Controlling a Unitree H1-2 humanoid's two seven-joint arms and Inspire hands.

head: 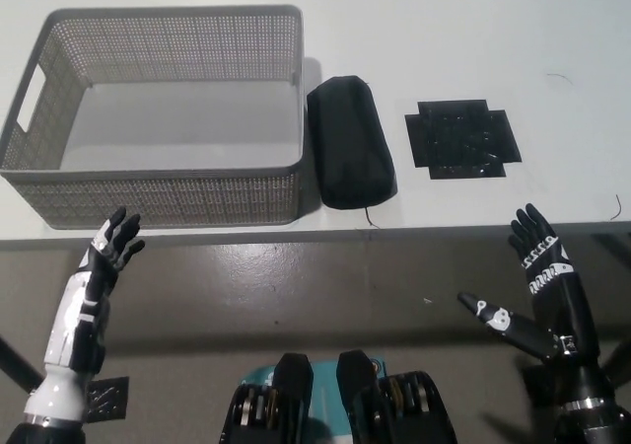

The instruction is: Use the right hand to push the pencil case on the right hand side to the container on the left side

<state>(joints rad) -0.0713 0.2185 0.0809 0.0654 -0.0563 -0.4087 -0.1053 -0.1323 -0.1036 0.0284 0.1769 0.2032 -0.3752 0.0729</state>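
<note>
Lying lengthwise on the tabletop (pixel 552 30), case (pixel 351 155) just beside basket (pixel 158 173) | right hand (pixel 542 286) empty, fingers apart, below-right of case, off the tabletop | left hand (pixel 104 266) spread, idle lower left

I see a big white table (pixel 434 30) filling the top part of the view. Its front edge runs straight across. Below it is a dull grey-brown floor (pixel 325 296) with a few tiny specks. A flat black cross-shaped patch (pixel 461 139) lies on the table. The light is soft and makes faint shadows.
</note>
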